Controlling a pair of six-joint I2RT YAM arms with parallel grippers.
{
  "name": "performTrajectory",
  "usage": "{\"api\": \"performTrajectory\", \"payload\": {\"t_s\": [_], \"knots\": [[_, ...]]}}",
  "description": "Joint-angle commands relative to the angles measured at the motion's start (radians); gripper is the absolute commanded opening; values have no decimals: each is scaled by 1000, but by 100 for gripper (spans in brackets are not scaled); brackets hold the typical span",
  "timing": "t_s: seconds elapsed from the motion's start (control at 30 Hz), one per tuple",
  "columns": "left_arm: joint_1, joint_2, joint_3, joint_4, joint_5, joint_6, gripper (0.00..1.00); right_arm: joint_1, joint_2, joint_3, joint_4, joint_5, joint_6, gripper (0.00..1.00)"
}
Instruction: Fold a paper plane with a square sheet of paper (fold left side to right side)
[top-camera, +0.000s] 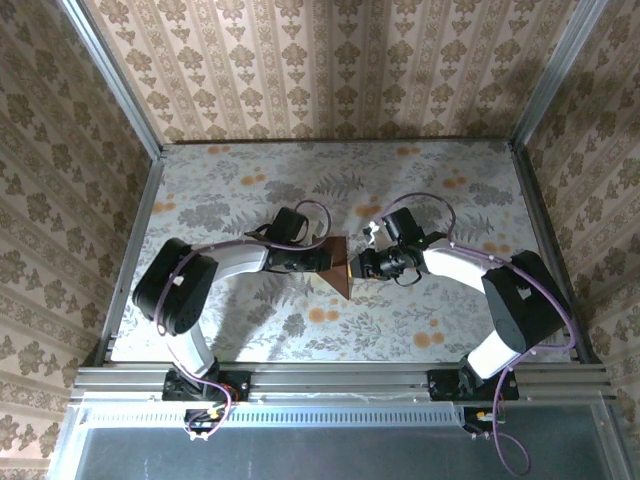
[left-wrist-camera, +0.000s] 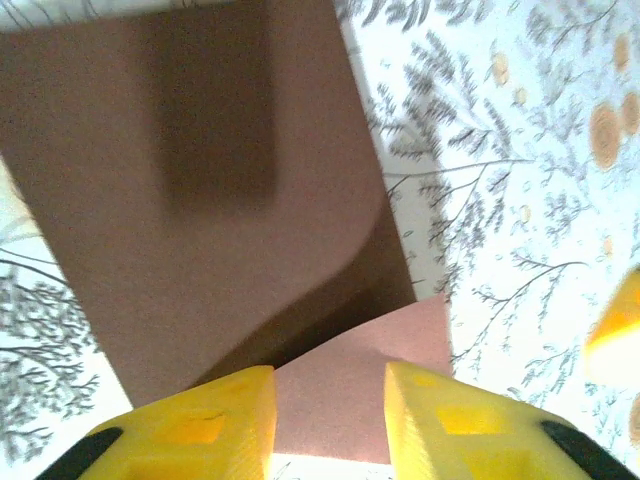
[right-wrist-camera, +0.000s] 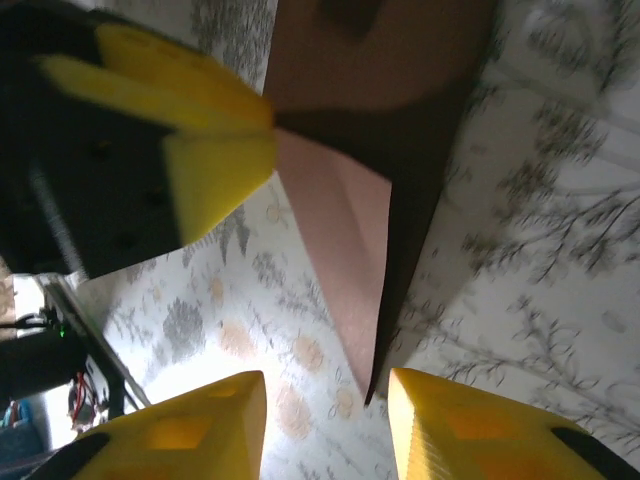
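The left gripper (left-wrist-camera: 328, 378) has its yellow fingers (left-wrist-camera: 205, 425) parted, and a loose flap of the square sheet of paper (left-wrist-camera: 200, 180) lies unclamped in the gap. The right gripper (right-wrist-camera: 327, 380) also holds its yellow fingers (right-wrist-camera: 190, 435) spread, gripping nothing, with the paper's pointed corner reaching toward the gap. From above, both grippers face each other at mid-table. The partly folded sheet (top-camera: 338, 265) lies between them on the fern-printed tabletop (top-camera: 250, 190).

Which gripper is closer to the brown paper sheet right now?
Left, narrowly. The left gripper has a flap of the square sheet of paper between its fingers. The right gripper faces it from the other side, the sheet's pointed corner just off its fingertips.
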Motion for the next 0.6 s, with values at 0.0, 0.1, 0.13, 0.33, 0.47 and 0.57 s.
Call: {"api": "performTrajectory", "payload": {"t_s": [0.0,0.1,0.13,0.33,0.47,0.57], "knots": [[27,-72,1,-47,-37,15,39,-7,58,37,34,8,-71,45],[57,-121,-34,-50,-57,18,43,-8,106,63,67,-17,-90,49],[66,-130,-43,-50,-60,18,44,-8,119,67,81,-24,-92,51],[114,-183,-102,-32,-68,9,47,-7,209,107,131,-64,-93,52],[130,-202,-121,-19,-58,2,48,-5,246,113,162,-79,-78,45],[141,-212,-129,-12,-49,-5,49,-1,264,112,172,-85,-73,39]]}}
